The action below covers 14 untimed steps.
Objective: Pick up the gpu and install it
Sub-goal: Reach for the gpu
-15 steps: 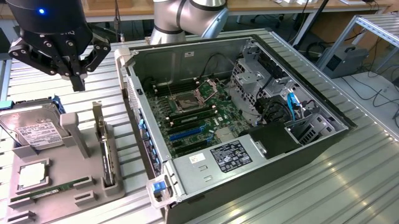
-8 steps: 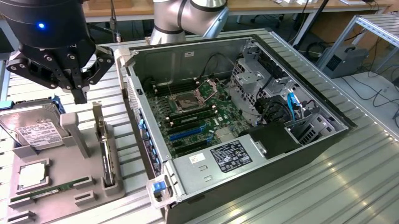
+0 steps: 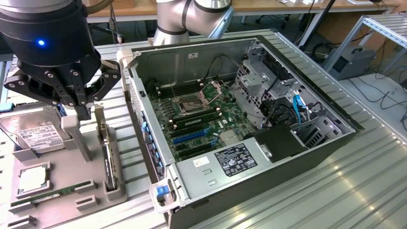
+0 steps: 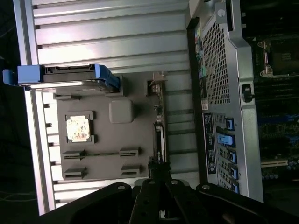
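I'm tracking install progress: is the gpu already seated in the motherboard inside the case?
No, the gpu stands on edge in the gray holder tray outside the open case.

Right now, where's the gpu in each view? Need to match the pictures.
Exterior view: the gpu stands on edge in the gray tray, beside the computer case, toward the exterior view's left.
Wrist view: the gpu is seen edge-on along the tray's side nearest the case, just ahead of the gripper.
Shared landmark: the processor chip lying in the tray.
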Available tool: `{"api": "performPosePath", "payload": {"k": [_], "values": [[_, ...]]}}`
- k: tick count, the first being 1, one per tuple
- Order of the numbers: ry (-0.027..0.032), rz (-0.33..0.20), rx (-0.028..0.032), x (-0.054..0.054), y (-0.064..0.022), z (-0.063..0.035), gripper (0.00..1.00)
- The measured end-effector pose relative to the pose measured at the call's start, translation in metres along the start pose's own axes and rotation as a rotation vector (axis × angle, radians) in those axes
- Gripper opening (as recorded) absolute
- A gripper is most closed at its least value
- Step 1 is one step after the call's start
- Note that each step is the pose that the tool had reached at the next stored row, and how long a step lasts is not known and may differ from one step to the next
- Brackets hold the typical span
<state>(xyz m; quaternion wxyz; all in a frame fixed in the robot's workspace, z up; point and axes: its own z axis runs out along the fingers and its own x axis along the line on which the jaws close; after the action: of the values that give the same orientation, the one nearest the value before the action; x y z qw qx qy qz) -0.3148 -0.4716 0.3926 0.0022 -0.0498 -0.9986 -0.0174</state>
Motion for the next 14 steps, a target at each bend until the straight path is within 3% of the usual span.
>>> {"api": "performPosePath", "payload": {"k": [4,14], "values": [[-0.0005,0.006,0.0021,-0.0007,-0.0063,-0.0001,0.11],[-0.0005,0.008,0.0022,-0.0024,-0.0066,-0.0001,0.11]]}}
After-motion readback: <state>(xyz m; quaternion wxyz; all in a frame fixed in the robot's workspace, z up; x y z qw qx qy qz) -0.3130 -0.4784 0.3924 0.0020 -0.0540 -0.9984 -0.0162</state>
